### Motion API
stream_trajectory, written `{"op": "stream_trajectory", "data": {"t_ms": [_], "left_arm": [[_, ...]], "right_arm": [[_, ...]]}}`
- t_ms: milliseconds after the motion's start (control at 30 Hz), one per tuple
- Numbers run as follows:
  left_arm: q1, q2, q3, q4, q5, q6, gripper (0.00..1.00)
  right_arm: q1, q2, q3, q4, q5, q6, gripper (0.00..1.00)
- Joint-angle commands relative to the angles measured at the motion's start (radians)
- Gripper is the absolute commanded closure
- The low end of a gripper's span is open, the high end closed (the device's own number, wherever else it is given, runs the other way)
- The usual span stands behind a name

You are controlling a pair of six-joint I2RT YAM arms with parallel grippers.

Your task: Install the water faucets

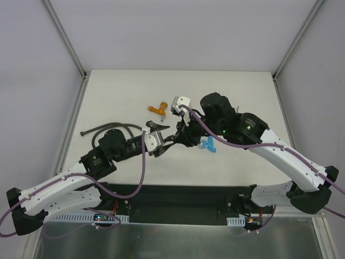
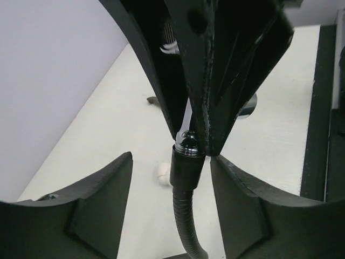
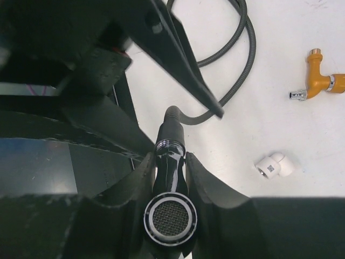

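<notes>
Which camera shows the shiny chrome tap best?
The right wrist view: the chrome tap sits close up between the fingers, mesh end showing. The left wrist view catches only a sliver above the hose; from above the arms hide it.

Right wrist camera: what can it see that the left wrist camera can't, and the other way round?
Only the right wrist view shows the chrome faucet's mesh outlet, the orange faucet and the hose's loops. Only the left wrist view shows the lilac wall. Both show the right gripper shut on the chrome faucet, with the hose end against it.
</notes>
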Motion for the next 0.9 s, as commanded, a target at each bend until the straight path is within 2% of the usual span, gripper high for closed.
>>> {"op": "stream_trajectory", "data": {"t_ms": [0,67,233,267,500,733,867], "left_arm": [[-0.002,-0.072,0.005,0.039,0.03,0.034,0.38],[0.015,-0.08,0.016,0.017,0.102,0.028,0.3],[0.078,-0.031,0.086,-0.102,0.304,0.009,0.26],[0.092,-0.011,0.097,-0.113,0.387,0.003,0.26],[0.193,0.032,0.155,-0.149,0.586,-0.063,0.34],[0.201,0.091,0.194,-0.147,0.729,-0.133,0.36],[0.201,0.12,0.207,-0.147,0.763,-0.158,0.44]], "right_arm": [[0.003,-0.054,-0.009,0.065,-0.002,0.006,0.98],[0.003,-0.069,-0.016,0.067,-0.005,-0.009,0.98],[0.003,-0.092,-0.028,0.068,-0.045,-0.046,0.98],[0.003,-0.097,-0.031,0.068,-0.059,-0.059,0.98],[0.003,-0.132,-0.049,0.068,-0.123,-0.114,0.98],[0.001,-0.114,-0.042,0.044,-0.166,-0.141,0.98],[0.003,-0.101,-0.039,0.038,-0.177,-0.152,0.98]]}}
